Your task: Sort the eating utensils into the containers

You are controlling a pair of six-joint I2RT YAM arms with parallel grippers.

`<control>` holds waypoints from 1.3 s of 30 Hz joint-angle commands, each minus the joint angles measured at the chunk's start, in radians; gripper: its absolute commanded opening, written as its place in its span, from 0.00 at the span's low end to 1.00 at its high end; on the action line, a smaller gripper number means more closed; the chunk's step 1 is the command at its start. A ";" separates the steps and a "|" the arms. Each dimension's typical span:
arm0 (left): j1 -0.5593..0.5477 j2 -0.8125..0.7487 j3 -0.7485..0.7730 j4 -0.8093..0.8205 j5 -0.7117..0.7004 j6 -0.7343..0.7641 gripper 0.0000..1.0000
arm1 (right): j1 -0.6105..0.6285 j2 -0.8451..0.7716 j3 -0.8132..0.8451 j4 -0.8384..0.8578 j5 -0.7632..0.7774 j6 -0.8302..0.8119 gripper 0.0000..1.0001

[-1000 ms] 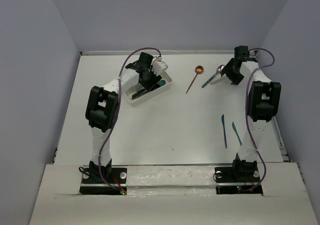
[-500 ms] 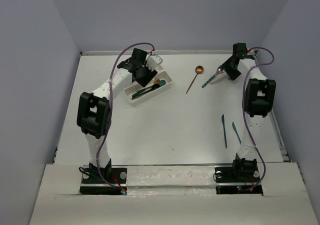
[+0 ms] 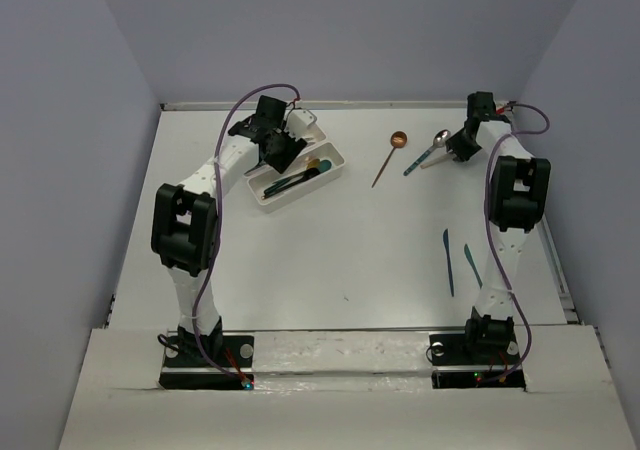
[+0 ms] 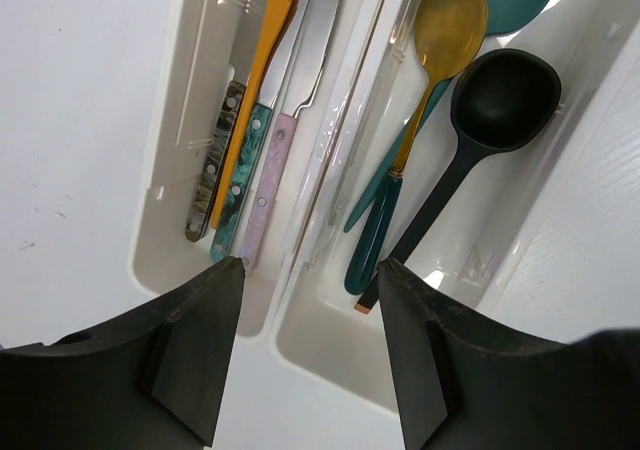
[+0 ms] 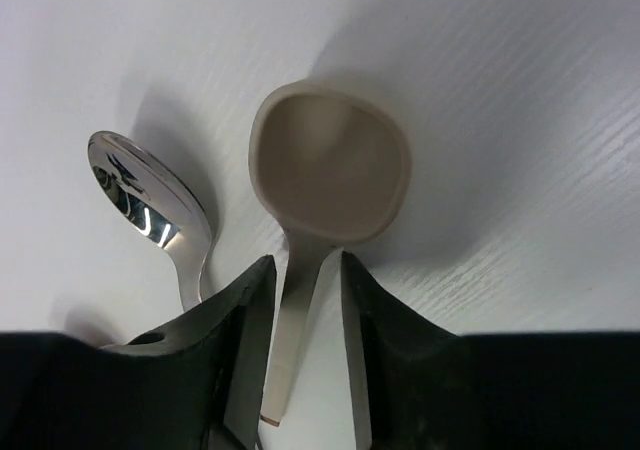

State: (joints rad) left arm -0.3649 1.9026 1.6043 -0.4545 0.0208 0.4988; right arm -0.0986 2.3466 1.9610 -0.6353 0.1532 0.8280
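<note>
White surface (image 3: 300,260), trays (image 3: 332,166) side by side at far left. Left fingers (image 4: 190,350) spread wide, hovering over trays, gripping nothing. Right fingers (image 5: 235,350) low at far right, flanking handle of cream spoon (image 5: 330,170); can't tell if clamped. Silver spoon (image 5: 150,200) just beside it. Copper spoon (image 3: 397,140) lying betw. trays & right fingers. Two teal knives (image 3: 449,260) nearer right base. One tray w/ orange knife (image 4: 262,70), other w/ gold spoon (image 4: 450,15) & black spoon (image 4: 505,95).
</note>
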 commanded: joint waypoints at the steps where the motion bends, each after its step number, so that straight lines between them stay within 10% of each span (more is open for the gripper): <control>1: 0.006 -0.053 0.028 -0.023 -0.010 -0.006 0.68 | -0.020 0.065 0.042 -0.013 -0.003 -0.013 0.25; 5: 0.014 -0.062 0.028 -0.024 -0.010 -0.008 0.68 | -0.020 0.036 0.009 -0.026 0.044 -0.015 0.00; 12: 0.012 -0.040 0.219 -0.174 0.112 -0.014 0.67 | -0.020 -0.202 -0.147 0.054 0.134 -0.108 0.00; 19: -0.098 0.067 0.583 -0.332 0.329 -0.037 0.67 | 0.153 -0.604 -0.335 0.301 -0.098 -0.250 0.00; 27: -0.210 0.199 0.923 -0.313 0.543 -0.208 0.81 | 0.309 -0.808 -0.508 0.544 -0.332 -0.046 0.00; 39: -0.250 0.285 0.962 -0.273 0.634 -0.293 0.82 | 0.395 -0.915 -0.616 0.559 -0.331 -0.021 0.00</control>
State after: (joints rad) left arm -0.6010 2.1910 2.5397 -0.7471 0.5793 0.2462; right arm 0.2779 1.4914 1.3586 -0.1482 -0.1730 0.7731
